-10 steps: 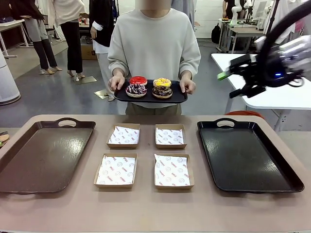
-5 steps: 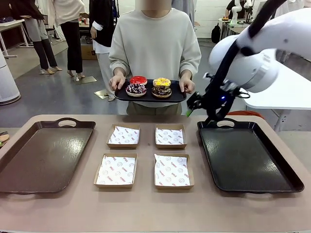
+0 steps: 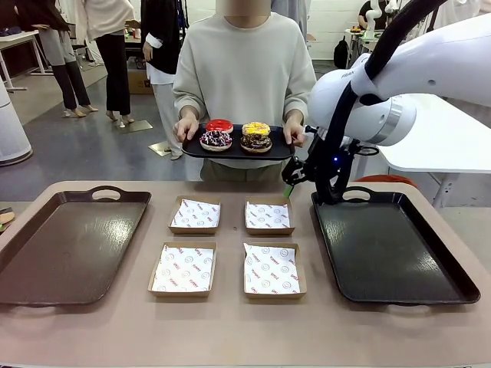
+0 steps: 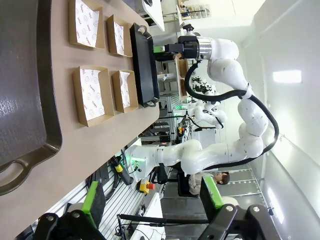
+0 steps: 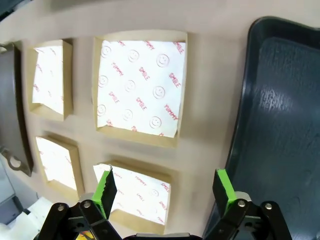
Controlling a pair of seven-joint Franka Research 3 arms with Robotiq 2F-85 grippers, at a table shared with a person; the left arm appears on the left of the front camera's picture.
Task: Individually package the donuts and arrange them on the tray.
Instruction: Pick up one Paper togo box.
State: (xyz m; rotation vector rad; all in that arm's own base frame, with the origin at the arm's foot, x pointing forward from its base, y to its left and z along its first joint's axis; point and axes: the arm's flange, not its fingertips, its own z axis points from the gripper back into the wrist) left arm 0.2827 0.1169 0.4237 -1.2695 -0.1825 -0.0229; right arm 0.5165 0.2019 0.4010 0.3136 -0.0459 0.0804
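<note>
So far, seen from the front, all four donuts (image 3: 236,136) sit on the person's small tray (image 3: 285,156), none boxed; four lined boxes (image 3: 195,215) lie empty. Left wrist view: the left gripper (image 4: 152,200) gapes, holding nothing. Right wrist view: the right gripper (image 5: 165,187) hangs spread above the boxes.

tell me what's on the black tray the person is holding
Four donuts: a red donut and a yellow donut behind, a sprinkled donut and a chocolate donut in front. The tray under them is bare, and the front pair hides part of the back pair.
</note>
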